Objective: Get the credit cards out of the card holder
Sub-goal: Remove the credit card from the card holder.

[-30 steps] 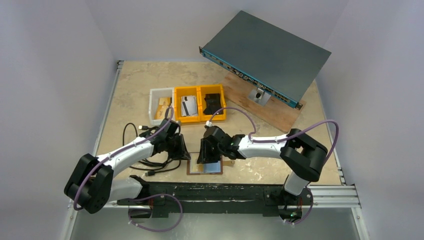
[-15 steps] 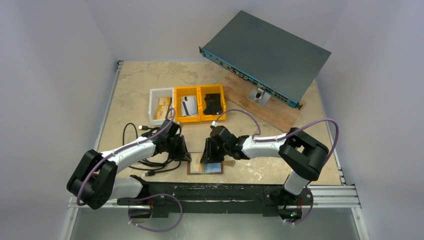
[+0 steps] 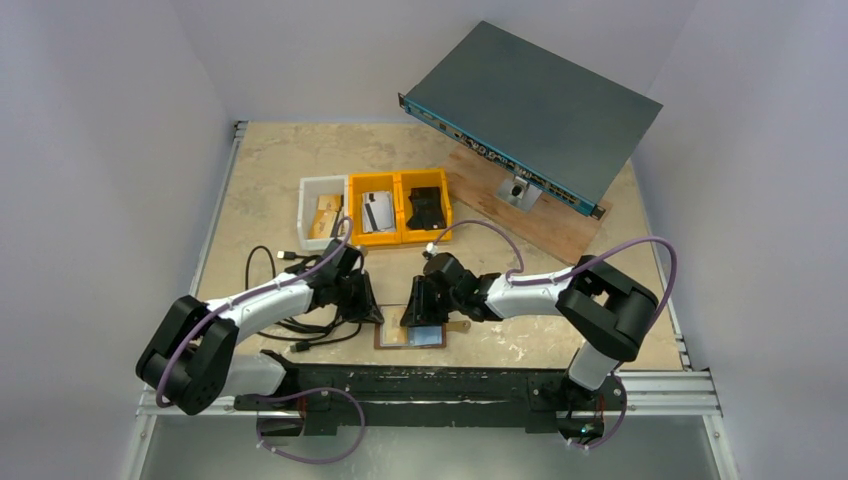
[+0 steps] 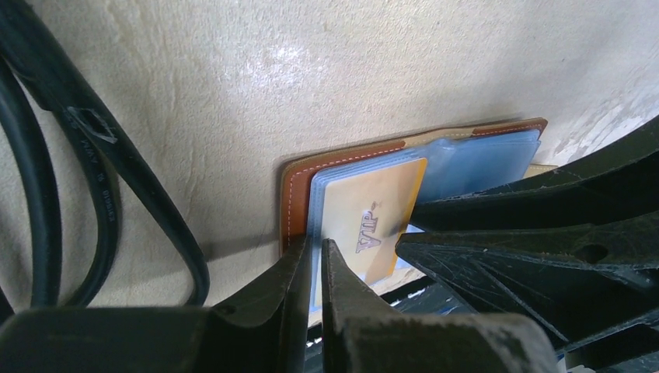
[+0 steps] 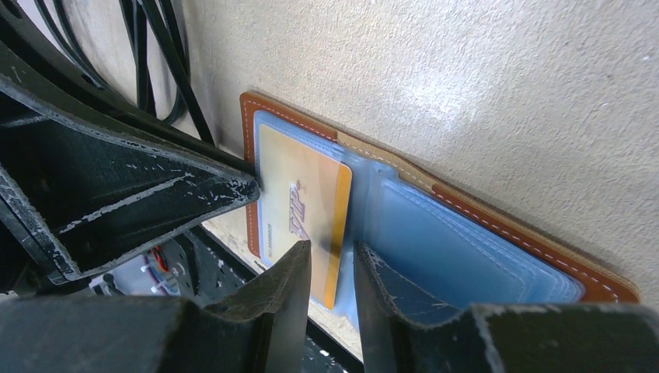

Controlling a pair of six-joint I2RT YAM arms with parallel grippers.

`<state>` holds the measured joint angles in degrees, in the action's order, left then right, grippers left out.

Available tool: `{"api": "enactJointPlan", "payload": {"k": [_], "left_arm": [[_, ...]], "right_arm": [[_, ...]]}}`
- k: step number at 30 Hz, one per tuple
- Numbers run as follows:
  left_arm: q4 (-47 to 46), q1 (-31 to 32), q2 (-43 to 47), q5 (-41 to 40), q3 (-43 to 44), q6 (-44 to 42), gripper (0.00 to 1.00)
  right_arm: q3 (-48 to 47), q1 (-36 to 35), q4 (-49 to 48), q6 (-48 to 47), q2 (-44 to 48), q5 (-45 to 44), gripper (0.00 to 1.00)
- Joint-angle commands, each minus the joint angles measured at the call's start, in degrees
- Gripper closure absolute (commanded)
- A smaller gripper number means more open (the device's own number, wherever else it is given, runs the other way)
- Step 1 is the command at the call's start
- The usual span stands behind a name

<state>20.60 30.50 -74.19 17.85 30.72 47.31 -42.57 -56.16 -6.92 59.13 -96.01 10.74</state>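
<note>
The left gripper (image 3: 372,312) and the right gripper (image 3: 415,318), seen from the top view, meet over the open card holder (image 3: 432,338), which lies at the table's (image 3: 270,170) 6 o'clock edge.

In the left wrist view, the left gripper (image 4: 315,249) has its jaws almost together, nipping the clear pocket's edge at the card holder's (image 4: 295,194) 9 o'clock side. A gold card (image 4: 373,202) sits in that pocket.

In the right wrist view, the right gripper (image 5: 332,249) has its jaws a little apart, astride the gold card's (image 5: 299,179) 3 o'clock edge.
</note>
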Motion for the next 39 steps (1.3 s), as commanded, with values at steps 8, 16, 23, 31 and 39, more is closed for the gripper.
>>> {"api": "enactJointPlan", "payload": {"k": [8, 16, 23, 31, 39], "left_arm": [[-2.44, 3.01, -2.57, -0.41, 0.32, 0.52, 0.93], [-1.18, 4.33, -5.96, -3.70, 1.12, 2.31, 1.00], [0.17, 4.33, -8.40, -6.06, 1.24, 3.55, 1.00], [0.48, 4.37, -9.12, -6.94, 0.84, 4.29, 1.00], [0.58, 4.37, -9.05, -6.94, 0.83, 4.54, 1.00]], "right_arm": [[2.65, 0.54, -0.21, 0.05, -0.76, -0.41, 0.72], [7.01, 2.07, -7.82, 1.87, 0.12, 3.37, 0.72], [10.78, 3.70, -15.61, 3.33, 2.29, 6.93, 0.72], [17.03, 6.77, -30.26, 8.34, 1.46, 13.05, 0.74], [18.83, 7.46, -36.69, 11.13, -0.02, 14.92, 0.79]]}}
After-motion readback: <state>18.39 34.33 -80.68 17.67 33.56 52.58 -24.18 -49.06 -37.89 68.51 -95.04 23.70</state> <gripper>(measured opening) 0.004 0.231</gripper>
